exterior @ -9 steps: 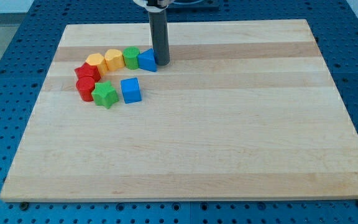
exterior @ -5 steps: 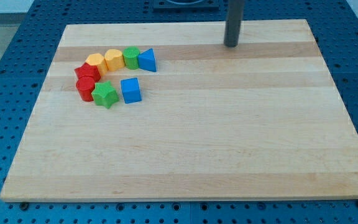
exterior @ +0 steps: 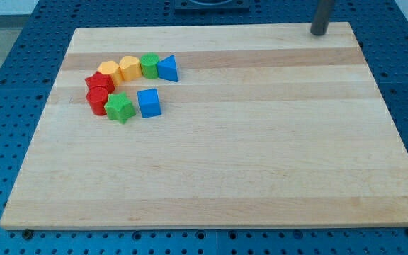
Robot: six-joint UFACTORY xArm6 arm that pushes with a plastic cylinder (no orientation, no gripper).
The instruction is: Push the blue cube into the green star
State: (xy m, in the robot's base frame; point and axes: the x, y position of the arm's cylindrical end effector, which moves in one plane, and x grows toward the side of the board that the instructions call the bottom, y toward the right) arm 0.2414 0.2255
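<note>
**Q:** Where does your rod stand, and what does the tool end look like?

**A:** My tool is a plain dark rod with nothing on it that could part, close or clamp. My tip (exterior: 319,32) sits at the view's top right, at the far edge of the pale wooden desk (exterior: 261,163), well apart from every block.

**Q:** What lies on the desk, from the near side outward?

**A:** The near half of the desk is bare wood. Past it, at the view's left, comes the green star-shaped block (exterior: 120,108), with the blue cube block (exterior: 149,102) just beside it on its right; I cannot tell if they touch. Left of the star are two red blocks (exterior: 98,91), shapes unclear. Farther back runs an arc: an orange-yellow block (exterior: 108,69), a yellow block (exterior: 129,67), a green block (exterior: 149,65) and a blue triangular block (exterior: 167,68), packed closely.

**Q:** Does anything stand in the way?

**A:** Between my tip and the blue cube there is only open wood. The red blocks sit close behind the star on its left. The cluster lies near the desk's left edge; blue pegboard (exterior: 6,106) surrounds the desk.
</note>
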